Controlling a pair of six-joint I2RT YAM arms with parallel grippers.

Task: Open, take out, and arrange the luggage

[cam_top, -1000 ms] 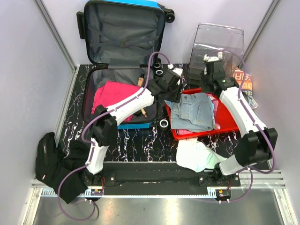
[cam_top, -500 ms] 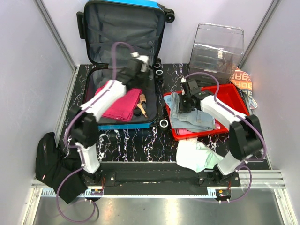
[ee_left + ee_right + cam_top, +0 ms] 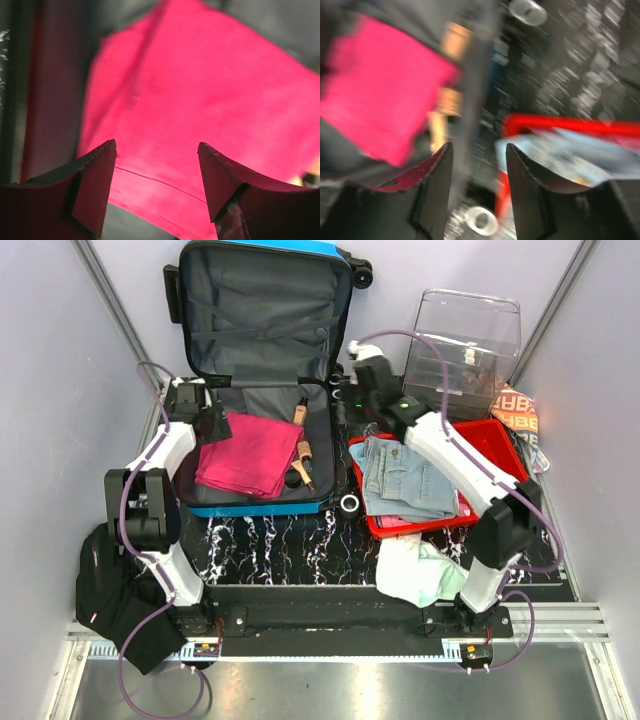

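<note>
Luggage (image 3: 265,310) lies open: blue shell, grey lining, pink cloth (image 3: 245,452) inside.

The top external view is taken from high behind the near edge of the table (image 3: 290,540), facing down, and the whole luggage (image 3: 265,340) is covered from afar. The left wrist view is aimed past the left gripper (image 3: 156,145), very close onto the pink cloth (image 3: 200,115). The blurred right wrist view is aimed past the right gripper (image 3: 479,146) over the luggage rim and red tray (image 3: 545,121). The pink cloth is shared by all three views.
</note>
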